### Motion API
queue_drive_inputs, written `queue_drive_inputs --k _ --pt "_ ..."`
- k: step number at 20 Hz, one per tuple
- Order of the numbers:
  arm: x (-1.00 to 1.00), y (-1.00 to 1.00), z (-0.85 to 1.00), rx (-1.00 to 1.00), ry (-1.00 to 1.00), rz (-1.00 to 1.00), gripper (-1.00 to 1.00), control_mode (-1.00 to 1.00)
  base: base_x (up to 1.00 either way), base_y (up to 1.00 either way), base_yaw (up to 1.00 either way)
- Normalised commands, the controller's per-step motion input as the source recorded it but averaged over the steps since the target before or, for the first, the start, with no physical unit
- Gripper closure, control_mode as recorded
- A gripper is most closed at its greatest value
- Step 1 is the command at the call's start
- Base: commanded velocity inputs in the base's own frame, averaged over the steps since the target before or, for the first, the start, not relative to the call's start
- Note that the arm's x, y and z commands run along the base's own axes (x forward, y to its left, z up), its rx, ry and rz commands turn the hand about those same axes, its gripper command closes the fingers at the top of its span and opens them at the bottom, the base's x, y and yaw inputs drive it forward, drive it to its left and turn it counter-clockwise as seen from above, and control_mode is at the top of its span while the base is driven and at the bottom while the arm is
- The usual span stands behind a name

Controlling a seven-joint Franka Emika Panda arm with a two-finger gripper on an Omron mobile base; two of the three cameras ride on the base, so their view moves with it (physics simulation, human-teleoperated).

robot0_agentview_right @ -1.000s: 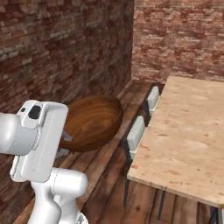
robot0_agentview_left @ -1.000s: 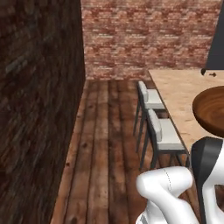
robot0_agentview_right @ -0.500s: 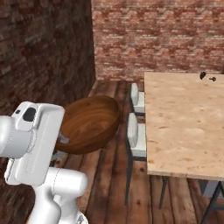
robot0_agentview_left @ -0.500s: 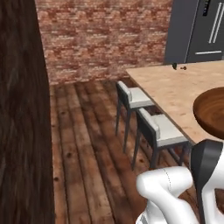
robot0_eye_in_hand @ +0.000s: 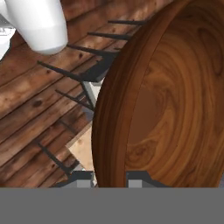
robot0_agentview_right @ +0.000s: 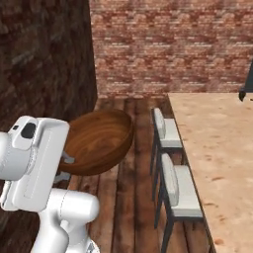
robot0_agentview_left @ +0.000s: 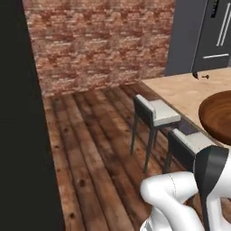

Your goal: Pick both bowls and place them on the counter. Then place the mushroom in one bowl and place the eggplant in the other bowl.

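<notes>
The glossy reddish-brown wooden bowl [robot0_eye_in_hand: 166, 96] hangs tilted on its side in my gripper [robot0_eye_in_hand: 110, 178], which is shut on its rim with one fingertip [robot0_eye_in_hand: 81, 179] on each side. From the base, the bowl [robot0_agentview_right: 99, 141] is held in the air in front of the arm, over the plank floor beside the counter [robot0_agentview_right: 217, 148]. It also pokes in at the right edge of the left base view [robot0_agentview_left: 219, 117]. At the counter's far end [robot0_agentview_left: 185, 90] lies a tiny blackish lump, the eggplant [robot0_agentview_left: 195, 75]. The speckled bowl is out of view.
Two grey stools [robot0_agentview_right: 168, 133] [robot0_agentview_right: 180, 197] stand along the counter's left side. A tall dark grey cupboard [robot0_agentview_left: 203, 36] rises behind the counter's far end. Brick walls [robot0_agentview_right: 168, 44] close the room, and a dark wall [robot0_agentview_left: 18, 113] runs along my left.
The whole picture has swung as the base turned: the counter, stools and dark cupboard have slid further into view. The wooden bowl stays in the gripper as before.
</notes>
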Motion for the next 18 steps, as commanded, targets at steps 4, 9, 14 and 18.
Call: queue_drive_inputs --k 4,9,14,18 --pt "0.0 0.0 0.0 0.0 0.0 0.0 1.0 1.0 1.0 0.65 -0.21" --pt "0.0 0.0 0.0 0.0 0.0 0.0 1.0 1.0 1.0 0.09 -0.19" --pt "0.0 0.0 0.0 0.0 0.0 0.0 1.0 1.0 0.99 0.61 -0.38" --pt "0.0 0.0 0.0 0.0 0.0 0.0 1.0 1.0 0.77 0.56 -0.49"
